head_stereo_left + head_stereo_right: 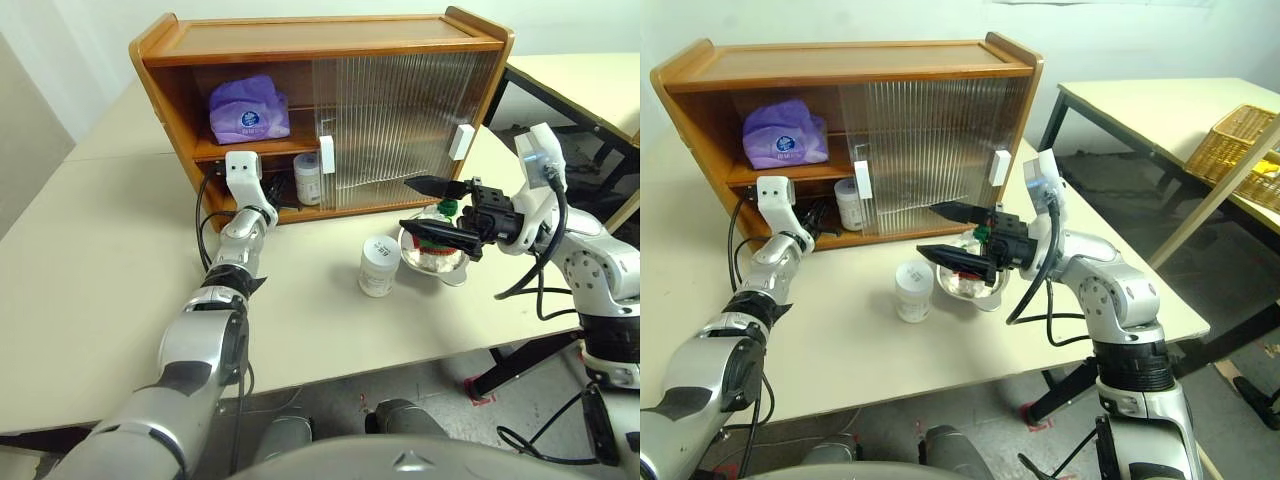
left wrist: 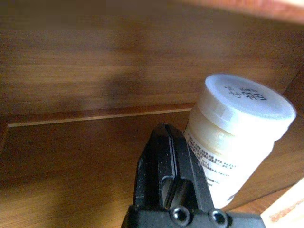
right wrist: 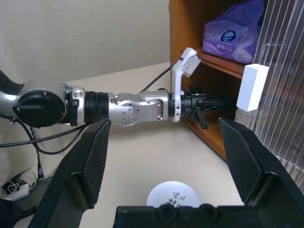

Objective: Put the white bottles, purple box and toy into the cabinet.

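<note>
The purple box (image 1: 248,110) lies on the upper shelf of the cabinet (image 1: 320,40), in its open left half. One white bottle (image 1: 307,178) stands on the lower shelf. My left gripper (image 2: 166,156) reaches into that shelf just beside this bottle (image 2: 237,137), shut and holding nothing. The other white bottle (image 1: 379,265) stands on the table in front of the cabinet. To its right the toy (image 1: 432,250) sits in a steel bowl (image 1: 452,272), partly hidden by my right gripper (image 1: 406,204), which hangs open above it and points left.
The cabinet's ribbed sliding doors (image 1: 400,120) cover its right half. A second table (image 1: 1160,110) with a wicker basket (image 1: 1230,140) stands to the right. Cables (image 1: 205,225) trail along the left arm.
</note>
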Available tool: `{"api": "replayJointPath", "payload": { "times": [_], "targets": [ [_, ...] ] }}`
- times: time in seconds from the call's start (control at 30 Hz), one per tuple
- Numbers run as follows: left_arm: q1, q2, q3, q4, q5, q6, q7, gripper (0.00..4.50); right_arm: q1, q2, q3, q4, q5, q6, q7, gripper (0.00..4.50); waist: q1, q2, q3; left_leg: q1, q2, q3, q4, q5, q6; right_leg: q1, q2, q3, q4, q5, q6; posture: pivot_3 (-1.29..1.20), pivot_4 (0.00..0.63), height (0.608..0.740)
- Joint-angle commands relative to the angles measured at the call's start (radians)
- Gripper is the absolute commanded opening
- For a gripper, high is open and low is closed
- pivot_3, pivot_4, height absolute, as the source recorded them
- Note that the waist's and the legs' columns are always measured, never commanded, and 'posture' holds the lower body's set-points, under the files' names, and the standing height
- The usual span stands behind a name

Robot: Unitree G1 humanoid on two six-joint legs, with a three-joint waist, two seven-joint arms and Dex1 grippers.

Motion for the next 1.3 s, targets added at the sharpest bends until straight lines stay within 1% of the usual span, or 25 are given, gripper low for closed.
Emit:
{"api": "replayJointPath", "payload": {
  "times": [0.03,0.07,0.13,0.17,0.2,0.23,0.27,0.33,0.37,0.43,0.47,0.57,0.73,0.8,0.87,1.13,1.3],
  "targets": [
    [0.069,0.009,-0.014,-0.13,-0.015,0.035,-0.051,0.04,-0.017,0.003,0.005,0.01,0.001,-0.012,0.009,4.5,0.0,0.0,0.0,0.0,0.0,0.0,0.0,0.0,0.0,0.0,0.0,0.0,0.0,0.0,0.0,-0.12,0.0,0.74],
    [0.084,0.011,-0.017,-0.159,-0.016,0.047,-0.058,0.04,-0.018,0.004,0.006,0.011,0.0,-0.012,0.01,4.5,0.001,0.0,0.0,0.0,0.0,0.0,0.0,0.0,0.0,0.0,0.0,0.0,0.0,0.0,0.0,-0.11,0.0,0.74],
    [0.165,0.022,-0.035,-0.3,-0.041,0.104,-0.127,0.04,-0.021,0.005,0.008,0.015,0.0,-0.012,0.012,4.5,0.002,0.0,0.0,0.0,0.0,0.0,0.0,0.0,0.0,0.0,0.0,0.0,0.0,0.0,0.0,-0.11,0.0,0.74],
    [0.22,0.032,-0.048,-0.393,-0.061,0.142,-0.176,0.41,-0.023,0.007,0.01,0.016,-0.001,-0.012,0.013,4.5,0.002,0.0,0.0,0.0,0.0,0.0,0.0,0.0,0.0,0.0,0.0,0.0,0.0,0.0,0.0,-0.11,0.0,0.74],
    [0.261,0.04,-0.058,-0.465,-0.075,0.175,-0.208,0.59,-0.025,0.008,0.011,0.017,-0.001,-0.012,0.014,4.5,0.0,0.0,0.0,0.0,0.0,0.0,0.0,0.0,0.0,0.0,0.0,0.0,0.0,0.0,0.0,-0.11,0.0,0.74],
    [0.31,0.058,-0.076,-0.546,-0.092,0.207,-0.257,0.96,-0.026,0.009,0.013,0.017,-0.002,-0.011,0.015,4.5,0.0,0.0,0.0,0.0,0.0,0.001,0.0,-0.001,0.0,0.0,0.0,0.0,0.0,-0.001,-0.001,-0.11,0.0,0.74],
    [0.357,0.08,-0.092,-0.619,-0.118,0.244,-0.317,1.21,-0.028,0.011,0.016,0.017,-0.002,-0.01,0.014,4.5,0.0,0.0,0.0,0.0,0.0,0.001,0.0,-0.001,0.0,0.0,0.0,-0.001,0.0,-0.001,-0.001,-0.1,0.0,0.74],
    [0.435,0.141,-0.145,-0.721,-0.135,0.313,-0.441,1.92,-0.032,0.013,0.024,0.019,-0.007,-0.013,0.017,4.5,0.002,0.0,0.0,-0.001,0.0,0.001,-0.001,-0.001,-0.001,-0.001,0.0,-0.001,0.001,-0.001,-0.002,-0.1,0.0,0.74],
    [0.461,0.169,-0.172,-0.748,-0.13,0.325,-0.49,2.32,-0.033,0.015,0.03,0.021,-0.013,-0.018,0.019,4.5,0.002,0.0,0.0,-0.001,0.0,0.001,-0.001,-0.002,-0.001,-0.002,0.0,-0.001,0.001,-0.002,-0.003,-0.1,0.0,0.74],
    [0.491,0.192,-0.186,-0.802,-0.175,0.402,-0.551,2.94,-0.035,0.019,0.031,0.022,-0.011,-0.018,0.018,4.5,0.006,0.0,0.0,-0.001,0.0,0.0,-0.001,-0.002,-0.002,-0.002,0.0,-0.001,0.002,-0.002,-0.004,-0.1,0.0,0.74],
    [0.498,0.199,-0.19,-0.822,-0.188,0.423,-0.569,3.33,-0.036,0.02,0.03,0.023,-0.01,-0.017,0.018,4.5,0.012,0.001,-0.001,-0.001,0.0,0.0,-0.001,-0.002,-0.002,-0.003,0.0,-0.001,0.002,-0.002,-0.004,-0.1,0.0,0.74],
    [0.507,0.224,-0.225,-0.85,-0.177,0.414,-0.636,4.47,-0.037,0.019,0.028,0.023,-0.009,-0.016,0.02,4.5,0.022,0.001,-0.001,-0.001,0.001,-0.002,-0.001,-0.003,-0.003,-0.004,-0.001,0.0,0.002,-0.001,-0.006,-0.1,0.0,0.74],
    [0.498,0.22,-0.278,-0.859,-0.17,0.404,-0.698,4.47,-0.035,0.015,0.025,0.019,-0.006,-0.016,0.02,4.5,0.023,0.002,-0.001,-0.006,0.005,-0.005,-0.001,-0.004,-0.005,-0.01,-0.005,0.004,0.002,0.001,-0.011,-0.11,0.0,0.74],
    [0.49,0.215,-0.301,-0.859,-0.166,0.401,-0.716,4.47,-0.034,0.014,0.024,0.018,-0.006,-0.016,0.02,4.5,0.023,0.002,-0.001,-0.01,0.006,-0.006,0.0,-0.004,-0.005,-0.015,-0.005,0.003,0.002,0.004,-0.016,-0.11,0.0,0.74],
    [0.482,0.209,-0.325,-0.855,-0.163,0.398,-0.737,4.47,-0.031,0.013,0.023,0.016,-0.006,-0.014,0.019,4.5,0.023,0.002,-0.001,-0.011,0.006,-0.006,-0.001,-0.004,-0.005,-0.016,-0.004,0.003,0.002,0.005,-0.018,-0.11,0.0,0.74],
    [0.433,0.165,-0.376,-0.829,-0.161,0.389,-0.791,4.47,-0.003,-0.002,0.011,-0.005,0.001,-0.008,0.007,4.5,0.022,0.002,-0.001,-0.01,0.007,-0.005,-0.001,-0.003,-0.004,-0.014,-0.002,0.001,0.002,0.002,-0.012,-0.12,0.0,0.74],
    [0.426,0.158,-0.402,-0.826,-0.154,0.38,-0.839,4.47,0.013,-0.011,0.001,-0.012,0.005,-0.007,0.0,4.5,0.019,0.002,-0.001,-0.009,0.006,-0.004,0.001,-0.003,-0.004,-0.013,-0.003,0.002,0.002,0.002,-0.011,-0.13,0.0,0.74]
  ]
}}
